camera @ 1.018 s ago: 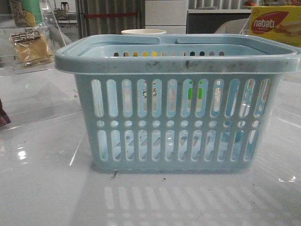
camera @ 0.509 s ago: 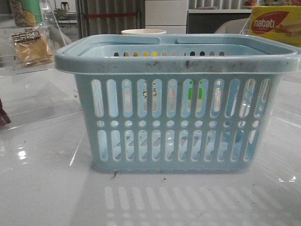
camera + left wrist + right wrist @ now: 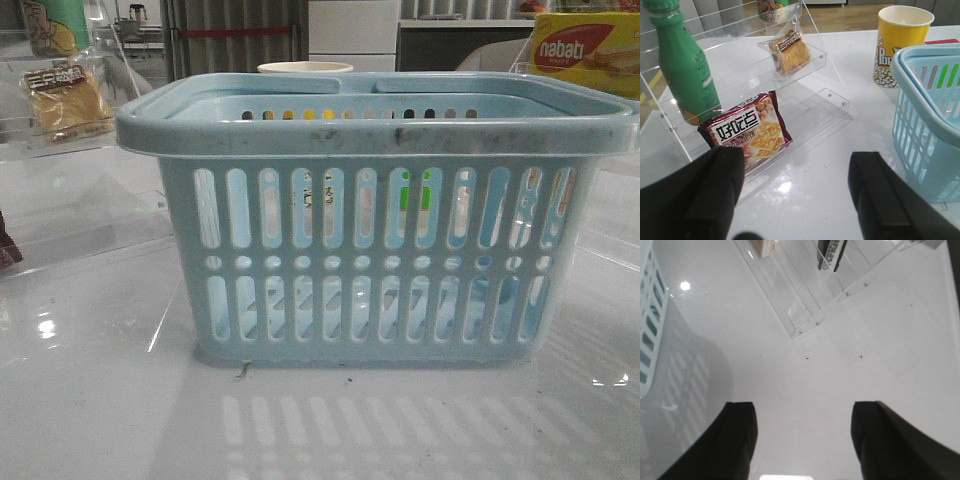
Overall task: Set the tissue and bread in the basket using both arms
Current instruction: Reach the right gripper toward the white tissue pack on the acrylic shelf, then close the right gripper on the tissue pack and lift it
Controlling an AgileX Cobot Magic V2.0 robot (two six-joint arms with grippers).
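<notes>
At the centre of the front view, the basket (image 3: 375, 215) stands upright on the white table (image 3: 100, 400), its slotted wall facing the camera and its handles folded down along the rim. Behind the far rim shows the top of a cup (image 3: 305, 68); a yellow nabati box (image 3: 585, 52) sits to the back right. On the left, a clear acrylic shelf (image 3: 60, 150) carries the bread (image 3: 65, 98) in its clear packet with a dark label strip.

Left wrist view — the left gripper (image 3: 795, 195) hovers over bare table with its dark fingers (image 3: 880, 200) spread wide apart and nothing between them. Ahead of it the stepped shelf (image 3: 835, 97) holds the bread (image 3: 790, 50) on an upper step, a red cracker pack (image 3: 747, 132) leaning on the lowest step, and a green bottle (image 3: 685, 65) standing upright at one end. A yellow popcorn cup (image 3: 900, 45) stands just beside the basket (image 3: 927, 115).

Right wrist view — the right gripper (image 3: 802, 440) likewise hangs above the table, fingers (image 3: 737, 440) parted and empty. A second clear shelf (image 3: 815, 290) lies ahead; one edge of the basket (image 3: 647, 320) enters the frame. A dark-edged item (image 3: 831, 252) on that shelf is too cropped to identify, so the tissue cannot be placed with certainty
</notes>
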